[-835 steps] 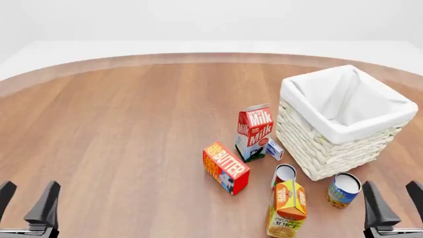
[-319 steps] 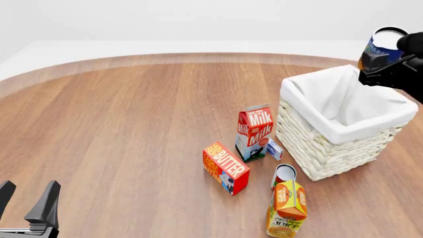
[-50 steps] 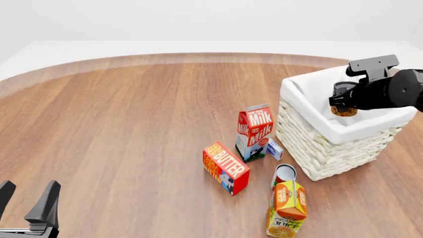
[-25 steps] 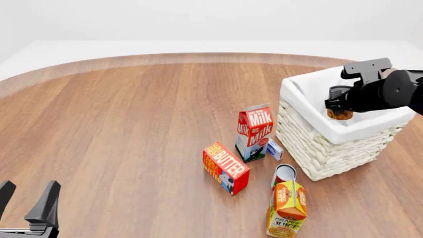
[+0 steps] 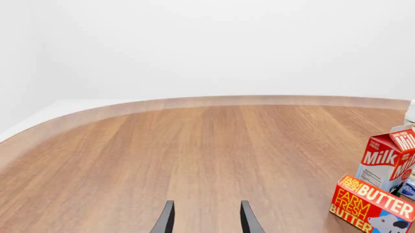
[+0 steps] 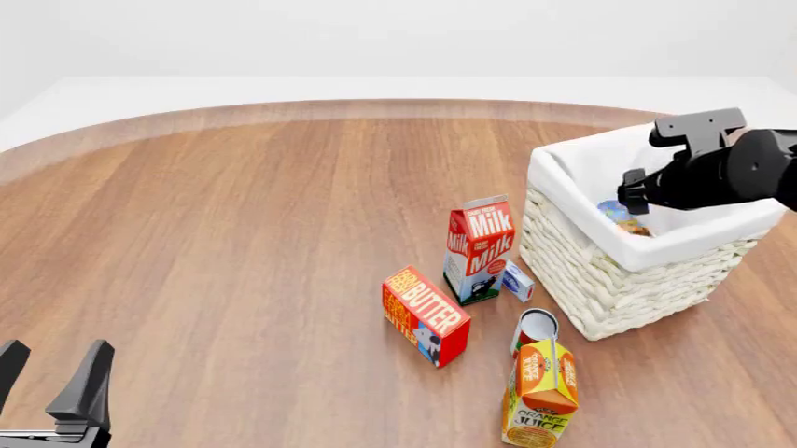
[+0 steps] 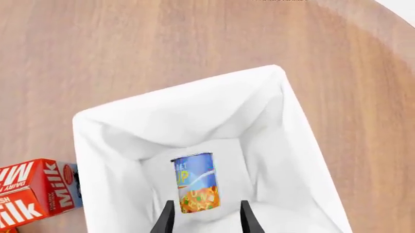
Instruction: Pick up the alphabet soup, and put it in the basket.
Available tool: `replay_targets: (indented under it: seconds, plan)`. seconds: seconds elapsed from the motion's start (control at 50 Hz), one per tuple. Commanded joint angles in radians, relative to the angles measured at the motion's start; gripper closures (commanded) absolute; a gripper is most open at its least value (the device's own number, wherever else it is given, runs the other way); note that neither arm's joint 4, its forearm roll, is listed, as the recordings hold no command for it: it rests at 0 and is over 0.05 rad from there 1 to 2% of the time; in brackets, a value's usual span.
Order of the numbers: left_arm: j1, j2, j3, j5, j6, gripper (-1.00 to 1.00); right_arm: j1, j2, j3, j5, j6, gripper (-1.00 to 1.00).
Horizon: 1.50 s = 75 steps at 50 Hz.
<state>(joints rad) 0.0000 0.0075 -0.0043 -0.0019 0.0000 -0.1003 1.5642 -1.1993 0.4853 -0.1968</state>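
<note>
The alphabet soup (image 7: 196,183), a small can with a blue and yellow-orange label, lies on its side on the white cloth inside the basket (image 7: 107,126). In the front view the alphabet soup (image 6: 622,217) shows just over the near rim of the white wicker basket (image 6: 622,280). My right gripper (image 7: 206,218) hangs above the basket's inside, open, with the can loose below its fingers. The front view shows that right gripper (image 6: 637,191) over the basket's middle. Near the table's front left edge my left gripper (image 6: 50,373) is open and holds nothing, as the left wrist view confirms (image 5: 206,219).
Left of the basket stands a milk carton (image 6: 480,247) with a small blue-and-white box (image 6: 517,280) beside it. A butter box (image 6: 425,315), a red-and-white can (image 6: 536,329) and an orange juice carton (image 6: 539,392) sit in front, near the basket's front corner.
My right gripper has opened and let the can go; the can now lies in the basket. The gripper has lifted slightly. The left arm has not moved.
</note>
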Motion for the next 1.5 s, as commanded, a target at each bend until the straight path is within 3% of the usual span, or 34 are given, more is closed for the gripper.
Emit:
replay_targets:
  seconds: [0.02,1.5]
  plan:
    - [0.000,0.000,0.000,0.000,0.000,-1.00,-0.018,-0.001,-0.008,-0.005,0.007,-1.00]
    - [0.000,0.000,0.000,0.000,0.000,-1.00,-0.015,-0.090,0.034,-0.098,0.047,-1.00]
